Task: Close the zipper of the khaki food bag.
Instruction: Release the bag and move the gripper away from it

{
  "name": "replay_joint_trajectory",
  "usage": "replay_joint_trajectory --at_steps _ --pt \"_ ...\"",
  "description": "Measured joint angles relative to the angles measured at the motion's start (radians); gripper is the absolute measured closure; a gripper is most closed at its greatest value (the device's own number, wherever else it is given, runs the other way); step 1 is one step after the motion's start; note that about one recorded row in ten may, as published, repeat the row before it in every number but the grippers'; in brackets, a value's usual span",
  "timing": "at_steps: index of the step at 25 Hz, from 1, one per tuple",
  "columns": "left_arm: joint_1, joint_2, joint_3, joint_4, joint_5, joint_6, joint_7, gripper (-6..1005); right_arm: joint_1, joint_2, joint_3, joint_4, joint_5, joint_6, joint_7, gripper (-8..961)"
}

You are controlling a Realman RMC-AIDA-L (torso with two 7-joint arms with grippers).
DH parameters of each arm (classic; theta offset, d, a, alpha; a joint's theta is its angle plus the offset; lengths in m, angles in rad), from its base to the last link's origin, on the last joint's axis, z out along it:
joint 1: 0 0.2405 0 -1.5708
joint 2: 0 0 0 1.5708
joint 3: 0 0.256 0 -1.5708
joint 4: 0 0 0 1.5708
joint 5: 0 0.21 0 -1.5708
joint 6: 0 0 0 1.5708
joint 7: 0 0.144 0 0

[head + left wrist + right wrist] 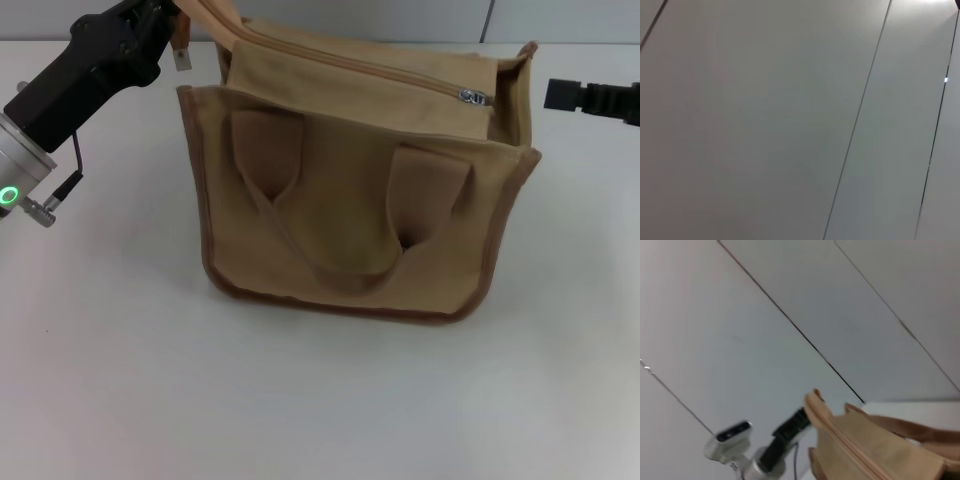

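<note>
Pinching far strap end of khaki food bag (340, 210), left gripper (183, 30) holds up its rear corner; zipper (350, 62) runs away from it, slider (474, 96) at opposite end, zip looks done. Right gripper (560, 94) just beyond slider, fingers unreadable. Keep tension, confirm slider seated, then release

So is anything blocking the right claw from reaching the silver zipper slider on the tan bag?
Nothing visible does. The small silver metal slider sits at the right end of the tan canvas bag's top, and the black right claw hangs beside that end over bare white table. The left claw is at the opposite top corner.
</note>
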Motion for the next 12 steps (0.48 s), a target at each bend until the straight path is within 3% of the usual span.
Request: replay_joint_trajectory --at_steps 6,12 --pt "0.001 0.000 0.001 0.000 0.000 0.000 -0.001 923 -0.010 -0.001 0.029 0.050 0.017 -0.013 -0.111 749" --pt "0.006 0.000 0.000 -0.003 0.000 0.000 -0.002 917 -0.016 -0.001 0.033 0.054 0.019 -0.015 -0.132 627"
